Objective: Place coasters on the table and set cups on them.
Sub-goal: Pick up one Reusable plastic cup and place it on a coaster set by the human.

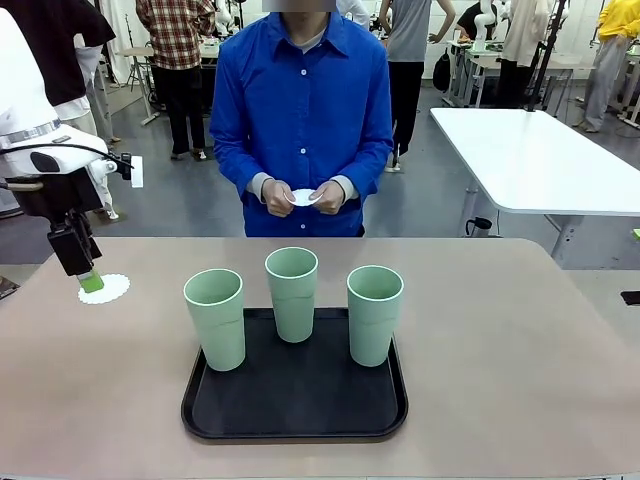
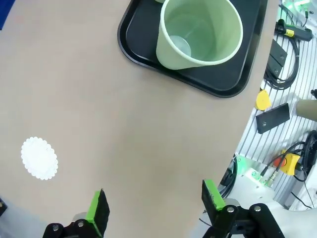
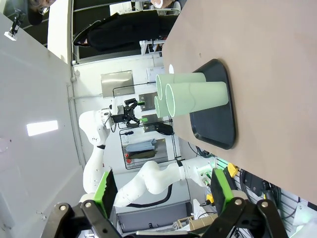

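By the table's left edge, a coaster is partly covered by the left gripper. Another coaster is half hidden by the person's hands. The tray is cut off by the left wrist view's top edge.

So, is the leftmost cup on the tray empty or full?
Empty: the left wrist view looks into the cup on the black tray, and its bare bottom shows.
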Robot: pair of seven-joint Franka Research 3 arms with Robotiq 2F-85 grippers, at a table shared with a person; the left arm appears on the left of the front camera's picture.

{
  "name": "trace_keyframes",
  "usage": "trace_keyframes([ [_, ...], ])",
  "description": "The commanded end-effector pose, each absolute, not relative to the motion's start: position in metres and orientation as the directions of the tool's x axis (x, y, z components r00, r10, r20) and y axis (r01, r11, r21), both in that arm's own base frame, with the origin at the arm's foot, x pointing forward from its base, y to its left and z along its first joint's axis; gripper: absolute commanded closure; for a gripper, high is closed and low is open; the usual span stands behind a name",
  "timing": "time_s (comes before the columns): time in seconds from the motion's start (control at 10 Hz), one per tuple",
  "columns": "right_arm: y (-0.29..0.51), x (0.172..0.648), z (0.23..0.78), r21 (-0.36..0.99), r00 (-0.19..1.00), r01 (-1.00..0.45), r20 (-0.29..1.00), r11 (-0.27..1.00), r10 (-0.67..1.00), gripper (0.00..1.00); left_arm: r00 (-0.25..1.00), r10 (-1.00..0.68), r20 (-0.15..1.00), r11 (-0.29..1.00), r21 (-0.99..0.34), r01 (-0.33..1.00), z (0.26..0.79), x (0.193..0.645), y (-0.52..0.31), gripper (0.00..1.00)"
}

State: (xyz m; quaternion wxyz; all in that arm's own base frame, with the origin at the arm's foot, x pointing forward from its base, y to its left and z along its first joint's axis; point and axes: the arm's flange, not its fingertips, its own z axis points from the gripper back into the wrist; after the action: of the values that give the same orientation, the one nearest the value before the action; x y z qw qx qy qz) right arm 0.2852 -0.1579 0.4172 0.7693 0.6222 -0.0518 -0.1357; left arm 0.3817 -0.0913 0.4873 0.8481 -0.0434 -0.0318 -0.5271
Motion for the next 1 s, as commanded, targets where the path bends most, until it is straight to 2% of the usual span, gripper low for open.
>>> trace_keyframes([
  [0.0, -0.158, 0.287, 0.417, 0.975, 0.955, 0.138, -0.085, 0.174, -0.284, 0.00, 0.350, -0.835, 0.425, 0.335, -0.113, 0.935, 0.469, 0.390, -0.082, 0.00],
  [0.1, -0.158, 0.287, 0.417, 0.975, 0.955, 0.138, -0.085, 0.174, -0.284, 0.00, 0.222, -0.729, 0.647, 0.196, -0.113, 0.974, 0.458, 0.396, -0.076, 0.00],
  [0.2, -0.158, 0.287, 0.417, 0.975, 0.955, 0.138, -0.085, 0.174, -0.284, 0.00, 0.139, -0.648, 0.749, 0.123, -0.076, 0.989, 0.452, 0.403, -0.071, 0.00],
  [0.4, -0.158, 0.287, 0.417, 0.975, 0.955, 0.138, -0.085, 0.174, -0.284, 0.00, 0.002, -0.551, 0.835, 0.002, -0.002, 1.000, 0.438, 0.404, -0.059, 0.00],
  [0.6, -0.158, 0.287, 0.417, 0.975, 0.955, 0.138, -0.085, 0.174, -0.284, 0.00, 0.020, -0.330, 0.944, -0.048, -0.038, 0.998, 0.404, 0.412, -0.049, 0.00],
  [0.9, -0.158, 0.287, 0.417, 0.975, 0.955, 0.138, -0.085, 0.174, -0.284, 0.00, 0.044, -0.222, 0.974, -0.058, -0.059, 0.997, 0.368, 0.412, -0.041, 0.00],
])
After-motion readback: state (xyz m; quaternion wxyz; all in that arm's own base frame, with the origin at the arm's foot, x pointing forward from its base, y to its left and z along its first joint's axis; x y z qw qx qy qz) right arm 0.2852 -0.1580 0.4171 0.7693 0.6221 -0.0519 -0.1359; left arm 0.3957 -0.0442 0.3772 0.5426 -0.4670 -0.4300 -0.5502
